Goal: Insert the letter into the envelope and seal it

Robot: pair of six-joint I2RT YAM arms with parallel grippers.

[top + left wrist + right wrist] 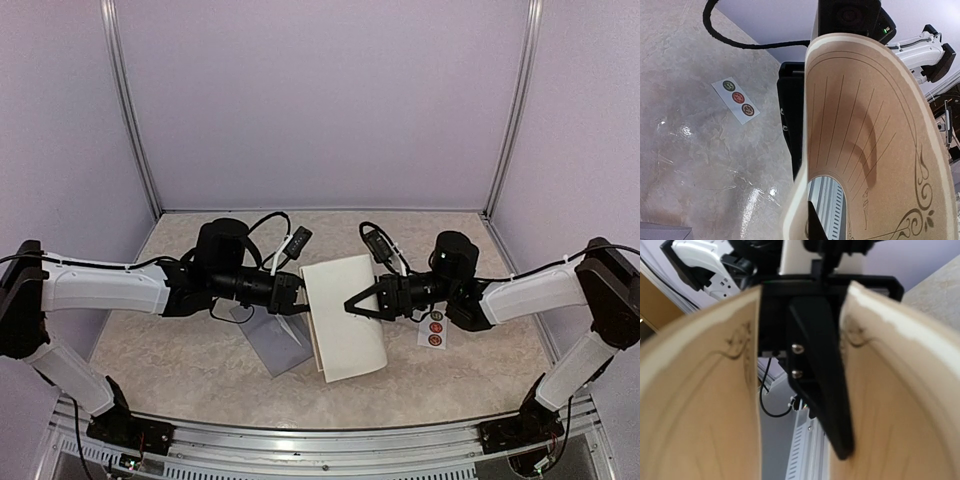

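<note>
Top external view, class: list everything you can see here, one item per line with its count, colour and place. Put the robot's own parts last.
letter: one, cream, curled, held up above the table centre between the two hands
envelope: one, grey-blue, flat on the table below the left hand, left of the letter
sticker strip: one, white with three round stickers, on the table under the right arm
table: one, beige marbled, filling the floor of the booth
walls: three, pale lilac, at the back and sides
left hand: one, black, shut on the letter's left edge
right hand: one, black, at the letter's middle, grip unclear
</note>
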